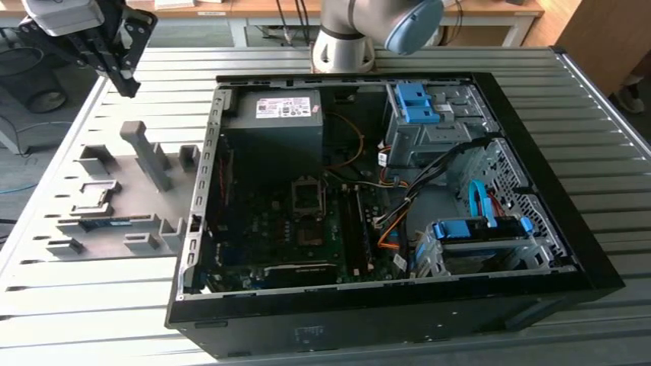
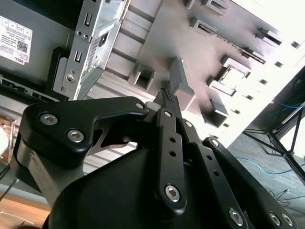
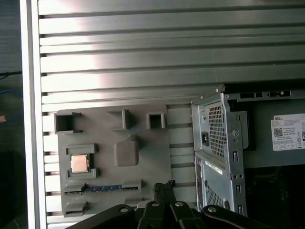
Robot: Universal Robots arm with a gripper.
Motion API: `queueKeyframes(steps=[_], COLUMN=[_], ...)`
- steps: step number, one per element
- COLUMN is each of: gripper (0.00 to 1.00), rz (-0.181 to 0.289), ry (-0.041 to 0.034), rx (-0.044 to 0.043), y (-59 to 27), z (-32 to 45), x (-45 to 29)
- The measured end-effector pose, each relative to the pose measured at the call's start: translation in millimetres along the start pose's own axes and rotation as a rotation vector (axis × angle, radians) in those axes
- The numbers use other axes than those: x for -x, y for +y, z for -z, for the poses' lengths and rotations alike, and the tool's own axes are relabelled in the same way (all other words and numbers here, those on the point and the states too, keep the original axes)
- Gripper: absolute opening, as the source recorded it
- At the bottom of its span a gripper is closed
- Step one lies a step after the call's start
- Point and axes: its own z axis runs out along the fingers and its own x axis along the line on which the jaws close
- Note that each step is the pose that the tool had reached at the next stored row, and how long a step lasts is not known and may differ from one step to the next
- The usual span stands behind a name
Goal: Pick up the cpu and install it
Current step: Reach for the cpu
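One pincer (image 1: pixel 128 85), fingers pressed together and holding nothing, hangs high above the desk (image 1: pixel 569 99). Well below it and apart from its tips, the cpu (image 3: pixel 79 163) lies flat in a square pocket of the grey tray (image 3: pixel 157 157), just beside the memory stick (image 3: pixel 102 187). The open case (image 1: pixel 346 320) stands beside the tray.
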Motion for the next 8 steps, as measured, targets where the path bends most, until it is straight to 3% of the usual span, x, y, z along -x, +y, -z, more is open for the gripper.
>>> queueKeyframes(steps=[8], gripper=[0.1], rz=[0.0], ry=[0.0], rx=[0.0], y=[-1.2], z=[0.3], x=[-15.2])
